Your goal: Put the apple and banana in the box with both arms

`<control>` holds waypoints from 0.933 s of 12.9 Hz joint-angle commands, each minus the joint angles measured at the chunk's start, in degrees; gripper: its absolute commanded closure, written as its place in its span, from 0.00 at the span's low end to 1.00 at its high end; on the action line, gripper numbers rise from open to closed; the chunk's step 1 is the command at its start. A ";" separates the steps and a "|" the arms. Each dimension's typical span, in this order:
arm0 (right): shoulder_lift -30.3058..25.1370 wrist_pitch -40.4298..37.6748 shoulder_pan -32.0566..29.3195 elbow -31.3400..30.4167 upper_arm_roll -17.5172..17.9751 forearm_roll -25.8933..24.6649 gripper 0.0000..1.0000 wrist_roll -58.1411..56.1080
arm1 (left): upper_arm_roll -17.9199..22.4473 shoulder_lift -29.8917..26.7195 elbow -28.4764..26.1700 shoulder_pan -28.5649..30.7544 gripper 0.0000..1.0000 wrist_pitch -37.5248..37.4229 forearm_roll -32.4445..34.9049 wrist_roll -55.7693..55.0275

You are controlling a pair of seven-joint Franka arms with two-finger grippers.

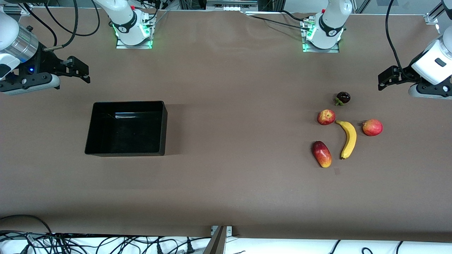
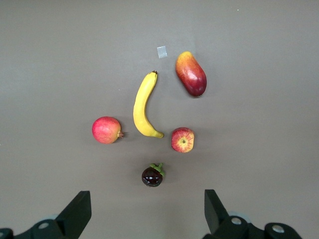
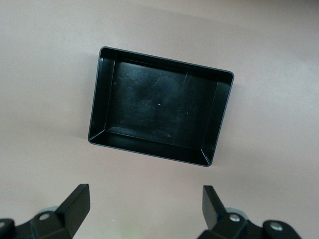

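Two arms are waiting over a brown table [image 1: 226, 183], the right gripper [image 1: 76, 70] and left gripper [image 1: 388, 79] both spread wide, holding nothing. The box [image 1: 160, 127] is sitting toward the right arm's end; the banana [image 1: 349, 139] and apple [image 1: 326, 117] are lying just beside each other toward the left arm's.

High front camera facing both bases; wrist cameras straight down over table [image 1: 226, 183].

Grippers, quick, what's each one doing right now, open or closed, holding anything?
Left gripper: open, holding nothing, up over the table near the fruit.
Right gripper: open, holding nothing, up over the table near the box.
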 commanded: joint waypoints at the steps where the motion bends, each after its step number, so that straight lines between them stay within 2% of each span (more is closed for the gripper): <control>1: 0.06 -0.67 -0.99 0.69 1.15 -1.22 0.00 0.33 | 0.20 0.89 1.75 -0.12 0.00 -0.38 -0.10 -0.37; 9: 0.85 -0.58 -1.17 0.68 1.06 -1.48 0.00 -0.20 | -0.42 1.06 1.84 -0.21 0.00 -0.38 2.09 -0.37; 12: 3.30 -0.32 -1.34 -0.54 0.80 -4.73 0.00 -0.28 | -0.42 1.06 1.84 -0.21 0.00 -0.38 2.09 -0.37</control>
